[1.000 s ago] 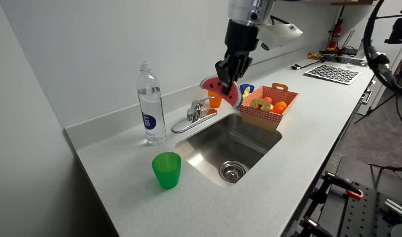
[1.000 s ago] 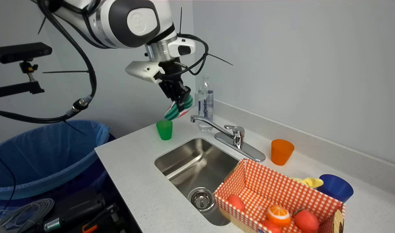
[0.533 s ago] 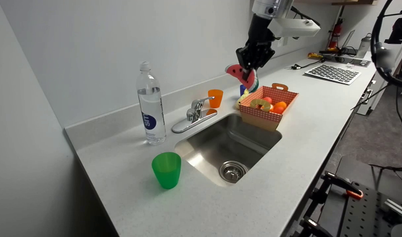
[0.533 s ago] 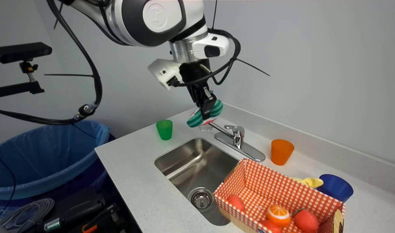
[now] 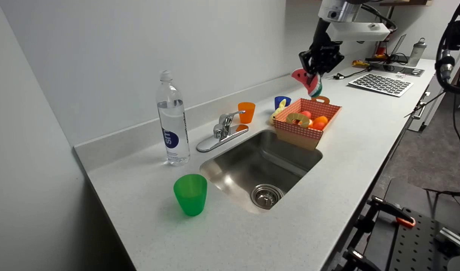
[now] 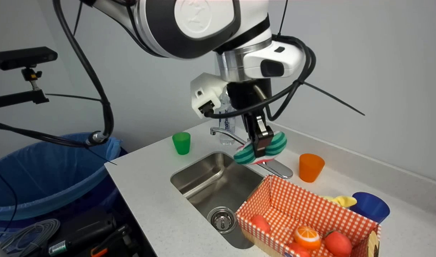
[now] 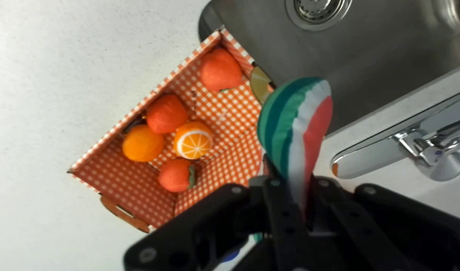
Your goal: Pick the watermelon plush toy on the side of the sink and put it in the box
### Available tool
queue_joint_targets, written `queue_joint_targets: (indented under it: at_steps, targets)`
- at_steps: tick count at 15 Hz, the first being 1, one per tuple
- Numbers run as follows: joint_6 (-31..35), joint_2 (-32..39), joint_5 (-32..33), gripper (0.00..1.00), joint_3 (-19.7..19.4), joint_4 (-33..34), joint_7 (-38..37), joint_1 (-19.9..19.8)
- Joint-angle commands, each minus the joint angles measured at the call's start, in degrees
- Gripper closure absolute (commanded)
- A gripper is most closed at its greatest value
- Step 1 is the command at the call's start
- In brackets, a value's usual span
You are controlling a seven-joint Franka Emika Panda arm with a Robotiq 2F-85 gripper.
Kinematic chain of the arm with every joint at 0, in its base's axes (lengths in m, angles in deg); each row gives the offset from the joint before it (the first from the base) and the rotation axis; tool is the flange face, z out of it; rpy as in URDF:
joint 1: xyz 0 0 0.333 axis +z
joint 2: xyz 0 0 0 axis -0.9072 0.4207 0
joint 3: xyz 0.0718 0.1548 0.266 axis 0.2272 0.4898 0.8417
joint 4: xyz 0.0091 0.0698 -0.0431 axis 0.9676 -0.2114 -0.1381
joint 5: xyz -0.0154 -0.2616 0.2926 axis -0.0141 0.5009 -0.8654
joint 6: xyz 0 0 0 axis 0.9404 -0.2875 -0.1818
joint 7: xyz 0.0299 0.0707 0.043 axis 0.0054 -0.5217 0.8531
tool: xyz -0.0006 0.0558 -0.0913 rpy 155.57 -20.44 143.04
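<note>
The half-round red-and-green fabric watermelon plush toy (image 6: 277, 143) is pinched aloft by the nearly closed fingers (image 6: 262, 144) of the black gripper (image 7: 297, 183), in an exterior view by the left end of the orange-checked rectangular cardboard box (image 6: 307, 208), presumably so the rim can be cleared.

In both exterior views I am getting soft, even light across the worktop (image 5: 222, 244). In an exterior view, a shine is landing inside the sink (image 5: 260, 165), on the side nearest the worktop's end edge, and the faucet (image 5: 223, 130) is gleaming toward the back edge. Between the sink and the end edge, the green cup (image 5: 190, 195) is making a faint green shadow. Below that edge, a near-black shadow is sitting. In my wrist view, the gripper (image 7: 298, 183) is looking dark and blurry, while the box (image 7: 218, 175) is looking clearer.
</note>
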Motion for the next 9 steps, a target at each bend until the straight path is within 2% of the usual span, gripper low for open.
queue_joint_targets:
  at_steps: [1,5,9]
  targets:
    - [-1.2,-0.4,2.9,0.97,-1.2,-0.7,-4.4,-3.0]
    - [-0.6,-0.1,4.3,0.97,-2.6,-1.2,-6.9,-5.5]
    - [0.1,1.9,3.3,0.97,-4.2,-0.4,-5.2,-6.0]
